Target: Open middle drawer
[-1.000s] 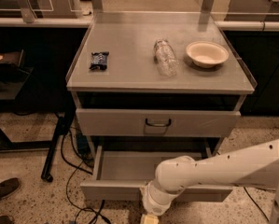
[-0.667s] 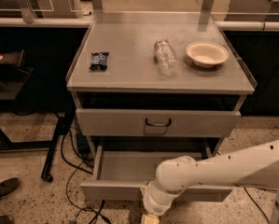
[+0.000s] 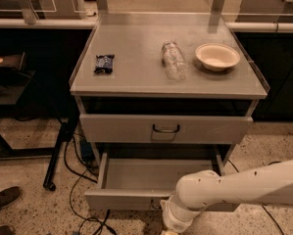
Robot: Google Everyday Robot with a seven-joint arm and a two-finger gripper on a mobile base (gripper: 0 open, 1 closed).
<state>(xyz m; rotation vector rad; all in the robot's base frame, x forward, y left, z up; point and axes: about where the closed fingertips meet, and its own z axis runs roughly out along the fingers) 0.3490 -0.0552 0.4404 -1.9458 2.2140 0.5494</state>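
The middle drawer (image 3: 151, 175) is the grey metal drawer pulled out below the shut upper drawer (image 3: 126, 129), which shows a dark loop handle (image 3: 165, 129). The inside of the middle drawer is bare. Its front panel (image 3: 121, 199) faces me, and my arm hides the panel's centre and part of the handle. My gripper (image 3: 167, 228) is at the bottom edge of the view, just in front of the middle of that panel, mostly hidden by the white wrist (image 3: 200, 197).
On the cabinet top (image 3: 136, 77) lie a dark snack packet (image 3: 104, 63), a clear plastic bottle (image 3: 173, 60) on its side and a pale bowl (image 3: 217, 56). Cables (image 3: 82, 180) and a black stand leg (image 3: 58, 151) are on the floor at left. A shoe (image 3: 4, 199) is at the lower left.
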